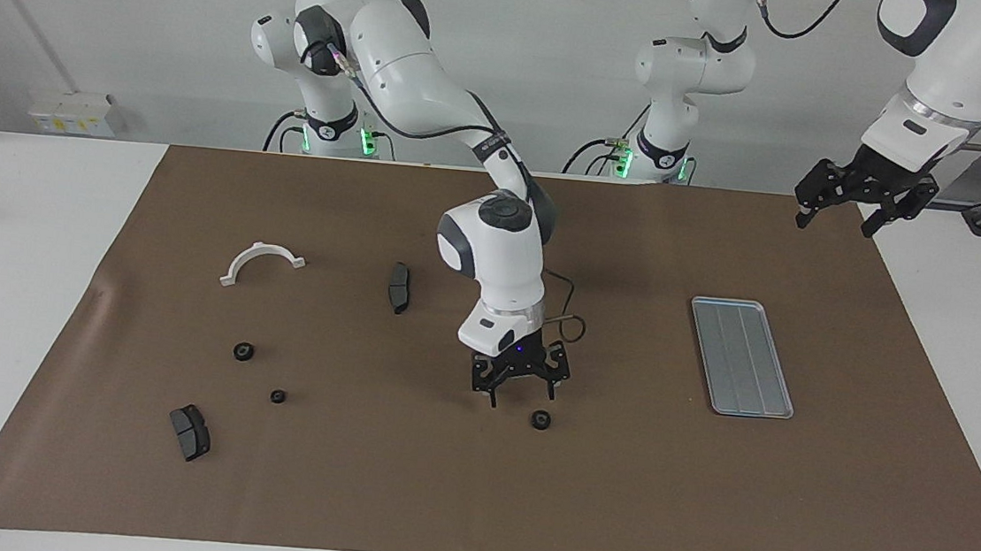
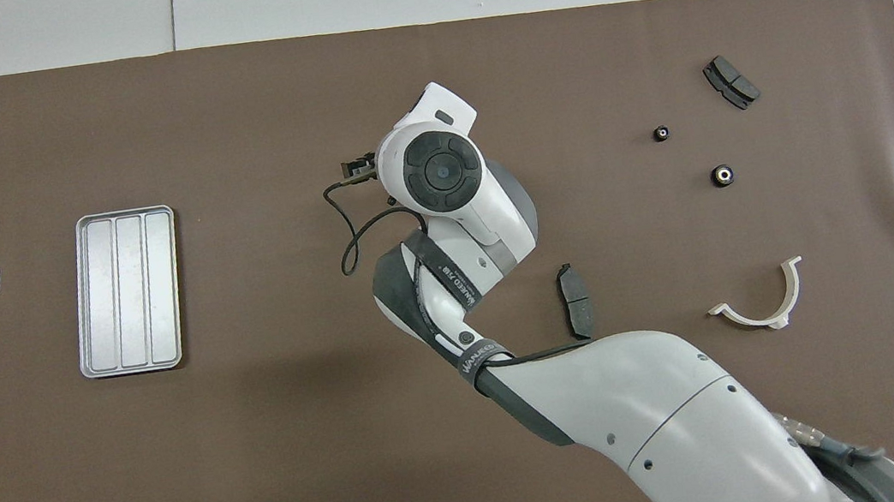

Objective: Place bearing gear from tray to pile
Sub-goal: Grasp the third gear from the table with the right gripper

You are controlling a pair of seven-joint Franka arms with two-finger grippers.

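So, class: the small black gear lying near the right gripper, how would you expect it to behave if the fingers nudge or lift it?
The gear lies flat on the brown mat, so a nudge would probably slide it rather than roll it. It looks small and solid, likely stiff. Being low, the open right gripper may need to come right down around it.

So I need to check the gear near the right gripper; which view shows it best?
The facing view: the gear lies in plain sight on the brown mat, just clear of the open right gripper hanging above the mat. In the overhead view the right arm's wrist covers it.
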